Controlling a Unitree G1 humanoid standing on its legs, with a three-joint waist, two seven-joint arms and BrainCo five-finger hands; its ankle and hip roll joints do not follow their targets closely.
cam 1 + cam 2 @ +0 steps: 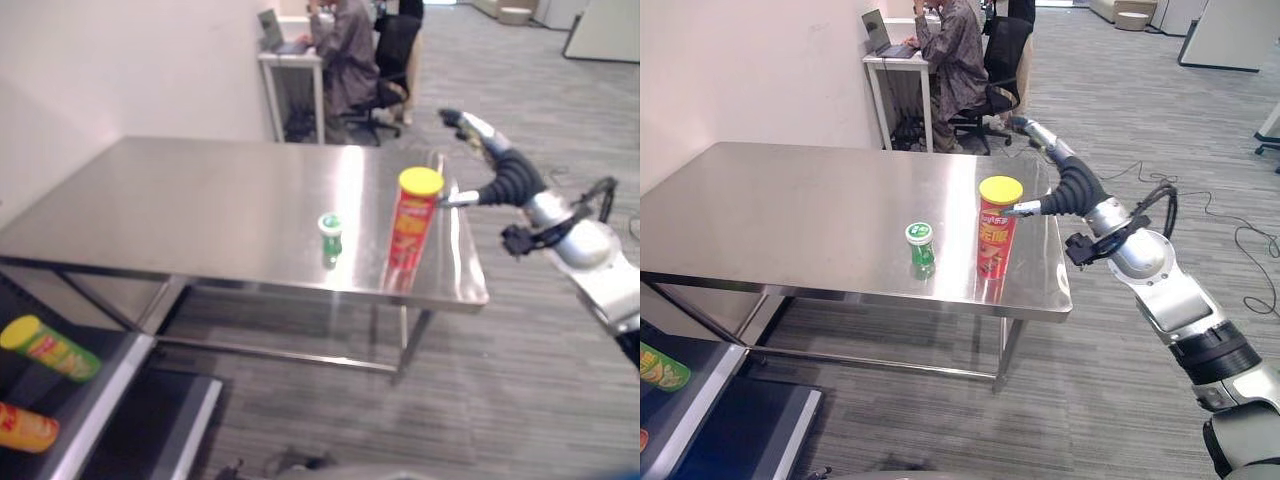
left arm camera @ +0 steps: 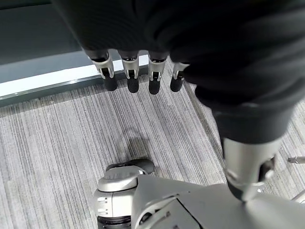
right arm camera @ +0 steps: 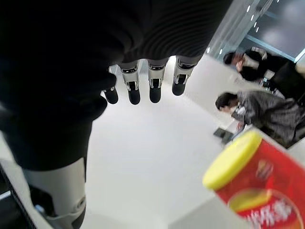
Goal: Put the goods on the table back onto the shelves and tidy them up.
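Note:
A tall red chip can [image 1: 412,232] with a yellow lid stands upright near the right end of the steel table [image 1: 200,200]. A small green bottle [image 1: 330,236] with a white cap stands just left of it. My right hand [image 1: 512,178] hovers open beside the can's lid on its right, thumb tip close to the lid, fingers [image 3: 155,88] straight and holding nothing. The right wrist view has the can [image 3: 252,191] below and beyond the fingers. My left hand [image 2: 138,76] hangs open over the carpet, away from the table.
At lower left is a shelf [image 1: 100,390] holding a green chip can [image 1: 50,350] and an orange can [image 1: 25,428] lying down. Behind the table a person [image 1: 345,50] sits at a white desk [image 1: 290,70] with a laptop. Grey carpet surrounds the table.

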